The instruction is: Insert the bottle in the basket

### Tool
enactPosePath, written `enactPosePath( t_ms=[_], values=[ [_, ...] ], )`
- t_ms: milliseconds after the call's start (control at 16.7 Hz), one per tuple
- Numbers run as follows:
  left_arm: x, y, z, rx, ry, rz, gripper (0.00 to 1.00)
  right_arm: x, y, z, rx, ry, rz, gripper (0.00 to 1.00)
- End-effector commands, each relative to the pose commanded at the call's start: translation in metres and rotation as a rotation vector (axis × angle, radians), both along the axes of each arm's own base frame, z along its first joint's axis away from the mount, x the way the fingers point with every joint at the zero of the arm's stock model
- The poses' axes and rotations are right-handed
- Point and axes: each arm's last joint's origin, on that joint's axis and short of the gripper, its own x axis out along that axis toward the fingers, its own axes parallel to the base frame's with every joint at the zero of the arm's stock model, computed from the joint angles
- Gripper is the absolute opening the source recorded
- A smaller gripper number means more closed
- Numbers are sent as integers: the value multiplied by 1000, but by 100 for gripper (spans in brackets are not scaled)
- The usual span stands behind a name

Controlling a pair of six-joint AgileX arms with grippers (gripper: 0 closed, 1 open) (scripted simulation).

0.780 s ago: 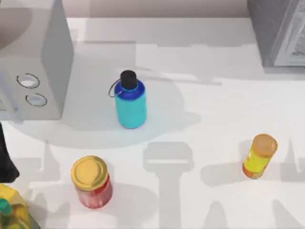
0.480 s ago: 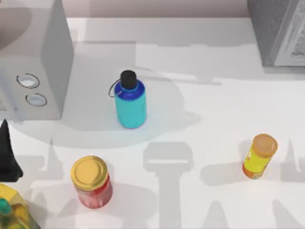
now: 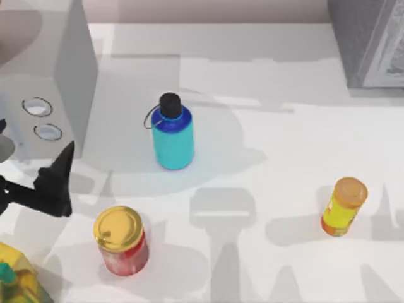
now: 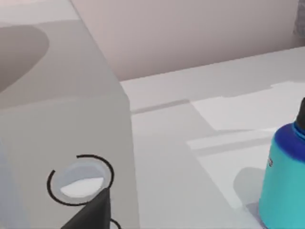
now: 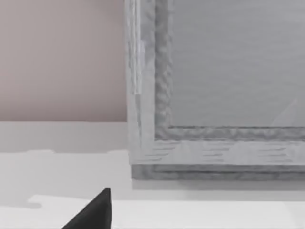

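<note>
Currently the left gripper (image 3: pixel 53 180) sits at the table's (image 3: pixel 284 158) left edge, near the grey box (image 3: pixel 47 82), holding nothing; how far its fingers are apart, I can't tell; the bottle (image 3: pixel 172 134) stands upright mid-table, well right of it; red jar (image 3: pixel 122 241) near-left, yellow bottle (image 3: pixel 343 207) near-right.
</note>
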Motion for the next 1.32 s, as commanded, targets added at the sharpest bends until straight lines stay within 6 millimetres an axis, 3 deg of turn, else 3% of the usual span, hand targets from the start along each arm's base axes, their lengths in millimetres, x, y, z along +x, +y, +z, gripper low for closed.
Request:
enactPosePath(
  t_ms=[240,420,600,840,1320],
  values=[
    [54,-22,-13,44,113,-165,100,0,0,0,0,0,0,100],
    [90,-39,-38,68,177,-271,100,0,0,0,0,0,0,100],
    [113,-54,-62,82,204,-358,100,0,0,0,0,0,0,100],
    [125,-65,-80,91,206,-427,100,0,0,0,0,0,0,100],
    [132,-72,-84,91,204,-431,100,0,0,0,0,0,0,100]
  ],
)
